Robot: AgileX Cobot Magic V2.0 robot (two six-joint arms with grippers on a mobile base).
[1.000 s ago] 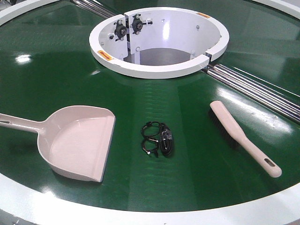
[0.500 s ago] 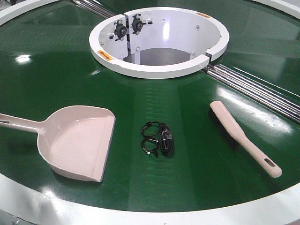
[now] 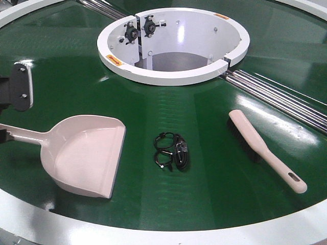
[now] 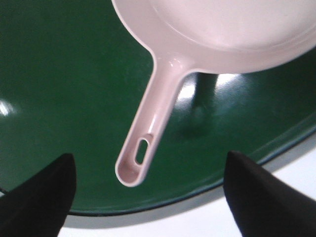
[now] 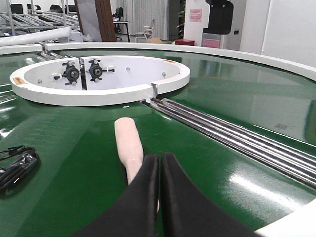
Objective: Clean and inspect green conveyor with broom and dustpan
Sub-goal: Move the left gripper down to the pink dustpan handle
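Half a second earlier the front view had shown no arm at all. Now the left gripper had come in at the left edge, its black fingers spread wide to either side of the handle of the wide beige plastic dustpan. The left wrist view agreed: the fingers stood released and apart, with the slotted end of the handle between them and untouched.

The dustpan had not shifted. It lay flat on the large glossy dark-green conveyor, near its pale front rim. This looked like the very start of the job, with the grasp on the dustpan about to be made and nothing swept yet.

The slim beige plastic broom with dark bristles lay well apart on the right, also unmoved, just short of the silver rails. Between the two tools sat a small black coiled cable bundle, probably the thing to be swept up.

The right gripper was out of the front view. Its own camera showed the fingers clenched together on nothing, pointing toward the broom from a distance.

Small orange labels sat on the white ring-shaped central hub, too small to read. A reddish notice on the far wall was equally illegible. No brand showed on either tool.
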